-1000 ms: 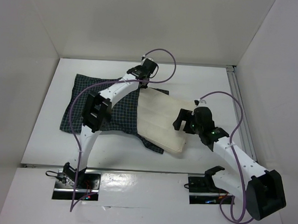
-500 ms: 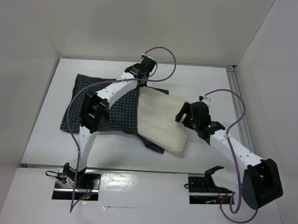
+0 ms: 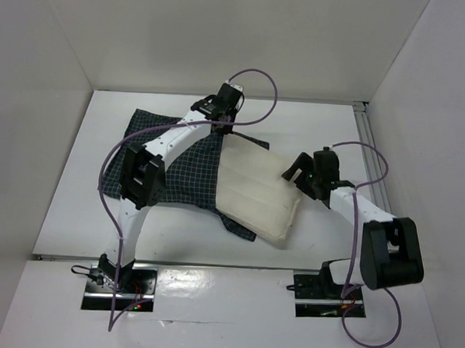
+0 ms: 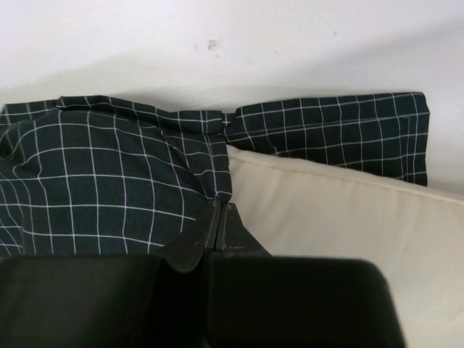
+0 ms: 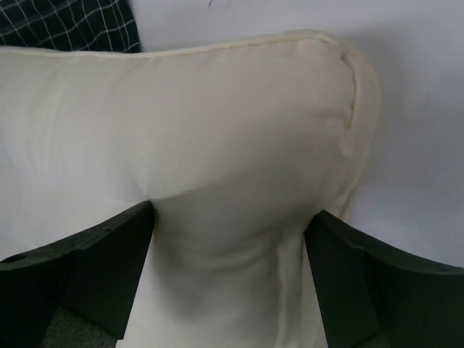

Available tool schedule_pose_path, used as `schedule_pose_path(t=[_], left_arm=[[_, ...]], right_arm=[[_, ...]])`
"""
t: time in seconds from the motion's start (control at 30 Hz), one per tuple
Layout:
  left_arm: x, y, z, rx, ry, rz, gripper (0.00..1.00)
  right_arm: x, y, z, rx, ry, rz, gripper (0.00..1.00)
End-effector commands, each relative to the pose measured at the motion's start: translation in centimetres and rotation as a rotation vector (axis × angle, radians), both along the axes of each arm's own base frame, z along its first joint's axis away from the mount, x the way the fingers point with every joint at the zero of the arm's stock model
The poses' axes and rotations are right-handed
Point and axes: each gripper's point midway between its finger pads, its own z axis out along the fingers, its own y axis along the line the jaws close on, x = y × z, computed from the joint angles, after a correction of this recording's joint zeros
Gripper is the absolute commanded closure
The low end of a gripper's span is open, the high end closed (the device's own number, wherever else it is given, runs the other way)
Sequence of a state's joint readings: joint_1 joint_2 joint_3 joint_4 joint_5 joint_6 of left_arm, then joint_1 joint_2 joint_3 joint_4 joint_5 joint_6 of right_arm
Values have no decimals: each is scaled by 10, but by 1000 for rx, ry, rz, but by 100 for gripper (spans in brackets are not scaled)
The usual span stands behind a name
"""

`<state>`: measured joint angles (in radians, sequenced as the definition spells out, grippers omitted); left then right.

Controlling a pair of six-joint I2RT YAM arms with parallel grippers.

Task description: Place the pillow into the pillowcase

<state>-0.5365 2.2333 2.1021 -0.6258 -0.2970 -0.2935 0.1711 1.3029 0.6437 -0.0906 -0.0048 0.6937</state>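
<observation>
- The job is about halfway through, by my reckoning: the pillow (image 3: 255, 195) lies on the table (image 3: 321, 124) with its left part inside the pillowcase (image 3: 185, 179). Its right part sticks out bare toward the right arm.
- The pillowcase lies flat left of centre. A strip of its lower layer shows under the pillow's near edge, and another strip shows along the far edge.
- The left gripper (image 3: 222, 123) is pressed together on the pillowcase's rim at the far corner of the opening. In the wrist view its fingertips (image 4: 220, 217) pinch a fold of checked cloth just beside the pillow's seam.
- That arm reaches long and low across the pillowcase, elbow raised, wrist tipped down at the far edge.
- The right gripper (image 3: 293, 171) is spread wide against the pillow's right end. The stuffing bulges between its fingers (image 5: 94, 268), which touch it on both sides.
- That arm is folded tight, with its forearm angled in from the right.
- Next, I'd say, the right arm needs to push the pillow leftward while the left holds the rim up. The risk is the cloth bunching or slipping from so small a pinch.
</observation>
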Motion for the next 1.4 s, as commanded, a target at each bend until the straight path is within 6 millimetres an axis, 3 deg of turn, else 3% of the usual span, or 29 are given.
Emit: schedule_pose_path(t=[0.0,0.03,0.07,0.1,0.2,0.23,0.3,0.37,0.43,0.47,0.5,0.53,0.57,0.6,0.63,0.7,0.73,0.77,0.8,0.9,0.97,1.0,1.13,1.23,1.3,1.33,1.37], left_arm=[[-11,-26,24,-91,-19,-72,100],[-11,-26,24,-91,-19,-72,100],[-11,-27,24,-88,-17,-87,100],[-13,-27,21,-84,-6,-102,100],[-18,-33,32,-89,-23,-138,100],[-19,-35,32,-99,-18,-148,100],[-28,-47,54,-123,-37,-195,100],[-43,-58,85,-171,-53,-261,100],[-69,-66,112,-234,-30,-320,100],[-87,-68,146,-285,-70,-340,100],[-100,-69,158,-321,-74,-346,100],[-112,-68,138,-339,-23,-338,100],[-112,-79,155,-414,-87,-383,100],[-115,-83,156,-433,-105,-392,100],[-111,-87,151,-440,-100,-385,100],[-107,-94,128,-414,-22,-387,100],[-101,-104,99,-403,55,-385,100],[-110,-119,109,-445,79,-449,100],[-121,-129,104,-459,116,-474,100],[-135,-140,105,-478,96,-502,100],[-137,-145,108,-489,78,-504,100],[-137,-145,108,-489,78,-504,100],[-135,-149,111,-490,91,-510,100],[-128,-136,108,-434,66,-451,100],[-125,-128,99,-387,70,-421,100],[-122,-119,94,-350,67,-381,100],[-120,-117,83,-326,84,-364,100]], right_arm=[[30,20,13,104,-67,126,13],[41,29,23,122,-115,182,25],[43,36,20,139,-109,223,64],[46,53,34,155,-150,296,100],[45,93,77,106,-292,482,100],[47,104,103,88,-356,527,100],[37,120,144,58,-450,592,100],[25,124,197,65,-580,649,100],[17,120,223,39,-645,661,100],[14,117,233,33,-664,649,100],[7,113,245,20,-695,641,100],[4,110,243,28,-690,625,100],[2,108,226,36,-657,609,100],[5,110,224,54,-684,599,100],[5,118,210,100,-651,604,100],[11,131,155,112,-548,621,100],[12,135,136,100,-503,616,100],[8,144,113,73,-460,610,100],[9,148,91,62,-415,612,100],[3,159,74,71,-368,653,100],[-3,168,76,78,-378,680,100],[-1,175,92,86,-416,689,100],[-7,186,127,74,-479,730,100],[-10,173,154,38,-548,692,100],[-12,166,171,29,-591,657,100],[-15,158,164,13,-584,633,100],[-21,151,182,26,-637,608,100]])
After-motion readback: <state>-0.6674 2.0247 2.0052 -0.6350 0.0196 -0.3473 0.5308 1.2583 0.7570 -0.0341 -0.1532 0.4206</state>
